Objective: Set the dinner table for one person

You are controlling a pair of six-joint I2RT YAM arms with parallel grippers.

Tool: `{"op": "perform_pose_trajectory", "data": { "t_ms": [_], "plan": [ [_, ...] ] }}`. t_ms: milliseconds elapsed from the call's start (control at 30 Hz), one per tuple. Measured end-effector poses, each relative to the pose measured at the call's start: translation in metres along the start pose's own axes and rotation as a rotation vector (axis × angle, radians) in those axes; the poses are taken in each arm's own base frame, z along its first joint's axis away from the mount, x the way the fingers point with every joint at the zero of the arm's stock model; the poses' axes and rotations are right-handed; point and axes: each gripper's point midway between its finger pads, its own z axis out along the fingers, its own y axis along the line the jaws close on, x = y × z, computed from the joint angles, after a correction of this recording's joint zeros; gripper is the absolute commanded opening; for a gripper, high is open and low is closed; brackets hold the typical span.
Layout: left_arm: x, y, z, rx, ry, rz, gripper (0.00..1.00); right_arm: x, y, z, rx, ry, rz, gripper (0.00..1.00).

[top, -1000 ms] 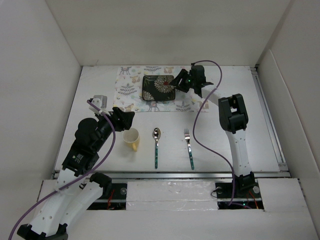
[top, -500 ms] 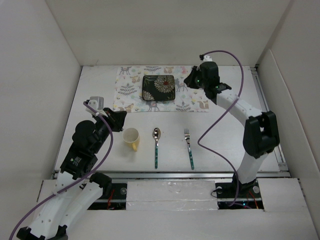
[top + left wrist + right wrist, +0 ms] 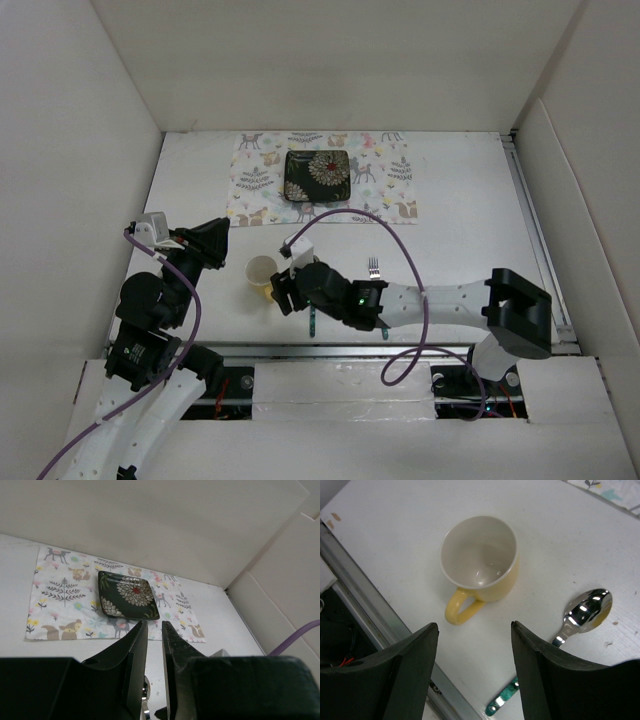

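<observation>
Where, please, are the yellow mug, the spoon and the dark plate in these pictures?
Yellow mug (image 3: 479, 562): right wrist view, on the pale inside of the cup.
Spoon (image 3: 586, 609): right wrist view, on its shiny bowl.
Dark plate (image 3: 129, 594): left wrist view, on the central flower pattern.

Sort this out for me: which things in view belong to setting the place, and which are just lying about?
Job: dinner table, printed mat, dark plate, yellow mug, spoon, fork.
Not the job: purple cables, metal rail, white wall panels.
</observation>
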Motion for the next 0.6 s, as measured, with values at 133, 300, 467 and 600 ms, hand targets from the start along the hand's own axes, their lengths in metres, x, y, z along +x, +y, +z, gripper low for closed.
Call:
{"op": "perform_pose_trajectory", "data": {
  "t_ms": [133,300,467,600],
  "plan": [
    [0.004,0.004,0.001,-0.014,0.008,0.003,0.17,0.022,0.026,0.016,0.071,0.007,-0.012,0.66],
    [0.004,0.006,0.001,-0.023,0.006,0.003,0.18,0.055,0.032,0.046,0.167,0.048,-0.022,0.65],
    [0.004,0.007,0.001,-0.032,0.002,0.001,0.19,0.067,0.014,0.064,0.283,0.061,-0.016,0.5],
    [0.006,0.008,0.001,-0.034,0.006,0.001,0.21,0.061,0.008,0.067,0.319,0.035,-0.006,0.26]
  ]
}}
